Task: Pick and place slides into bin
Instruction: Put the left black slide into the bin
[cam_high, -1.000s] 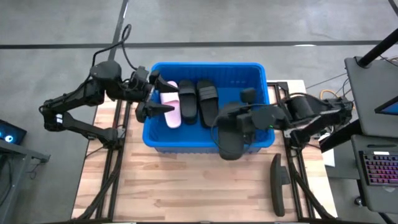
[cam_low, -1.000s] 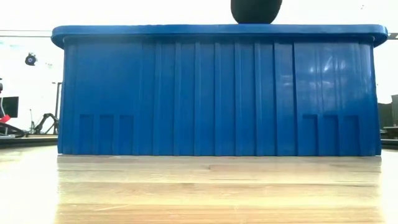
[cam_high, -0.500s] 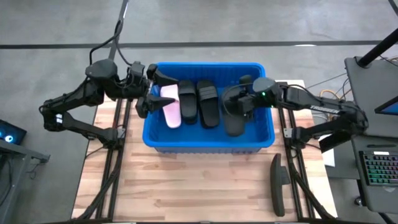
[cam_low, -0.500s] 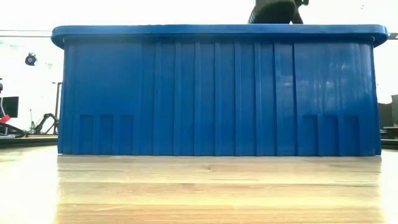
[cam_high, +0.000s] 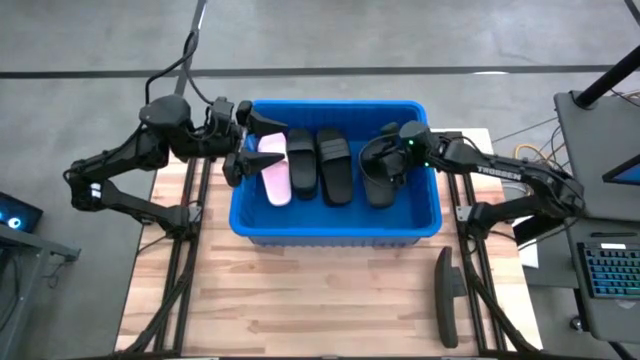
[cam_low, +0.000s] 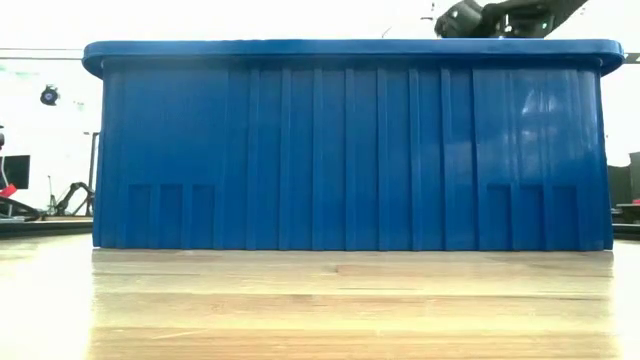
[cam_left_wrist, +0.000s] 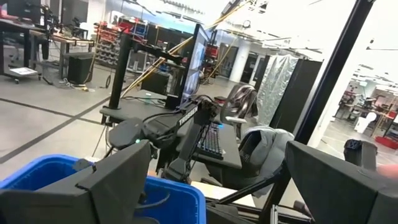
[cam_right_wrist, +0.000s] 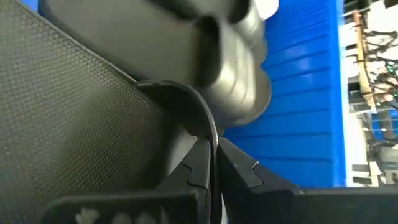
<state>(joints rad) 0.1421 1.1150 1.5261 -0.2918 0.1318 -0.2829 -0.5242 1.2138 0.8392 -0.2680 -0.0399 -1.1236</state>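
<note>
Since a second ago, right gripper (cam_high: 385, 168) carries its black slide (cam_high: 377, 182) from the near rim to inside the bin (cam_high: 335, 232), right side. Fingers clamped on the strap edge. Judgement: lower until the sole rests, then release. Left gripper (cam_high: 243, 140) spread, far-left corner. Bin floor hidden in low view.

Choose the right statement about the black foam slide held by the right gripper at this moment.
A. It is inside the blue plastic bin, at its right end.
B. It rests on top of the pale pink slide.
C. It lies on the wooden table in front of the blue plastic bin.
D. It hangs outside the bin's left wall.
A: the high view shows the right gripper shut on the black foam slide, inside the blue plastic bin near its right wall.
</note>
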